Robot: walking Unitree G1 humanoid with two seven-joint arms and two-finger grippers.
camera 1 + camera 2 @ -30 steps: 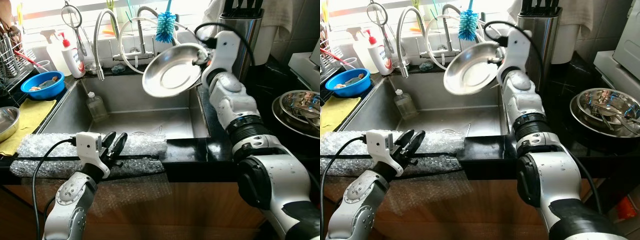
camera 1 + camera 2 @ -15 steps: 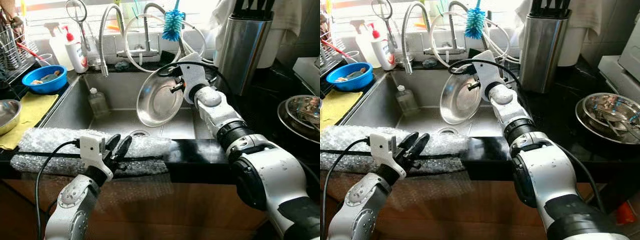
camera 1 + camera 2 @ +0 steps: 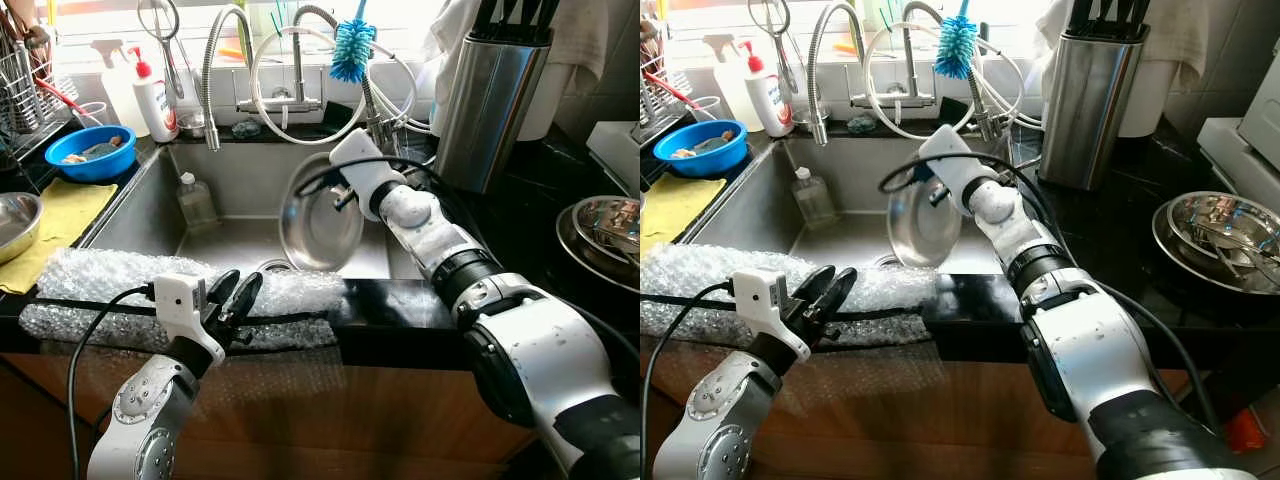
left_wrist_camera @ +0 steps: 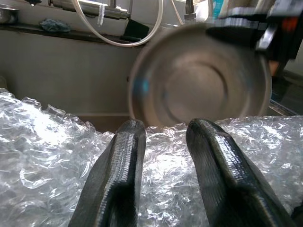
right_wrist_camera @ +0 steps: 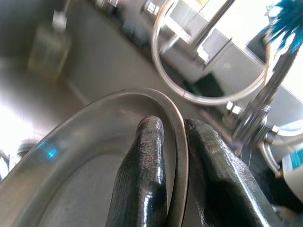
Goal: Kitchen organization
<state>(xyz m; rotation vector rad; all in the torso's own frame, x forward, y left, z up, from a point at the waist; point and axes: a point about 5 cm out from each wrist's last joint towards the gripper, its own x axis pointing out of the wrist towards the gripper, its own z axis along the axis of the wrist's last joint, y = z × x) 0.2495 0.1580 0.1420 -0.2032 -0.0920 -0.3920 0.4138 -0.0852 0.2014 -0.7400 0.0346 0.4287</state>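
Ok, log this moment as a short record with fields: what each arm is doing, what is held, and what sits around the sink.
right gripper: shut on the rim of the steel plate, held on edge over the sink
left gripper: open, over the bubble wrap on the front counter edge
in sink: clear bottle
left counter: blue bowl, yellow cloth
right counter: knife block, steel bowls

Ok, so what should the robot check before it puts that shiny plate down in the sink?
1. Right gripper pinching the steel plate by its rim: ok, one finger on each side.
2. Plate over the sink, not the counter: ok.
3. Spot under the plate free: cannot tell, the plate hides it.
4. Small bottle away from the plate: ok, it stands at the sink's far left.
5. Left gripper out of the way: ok, open over the bubble wrap on the front edge.
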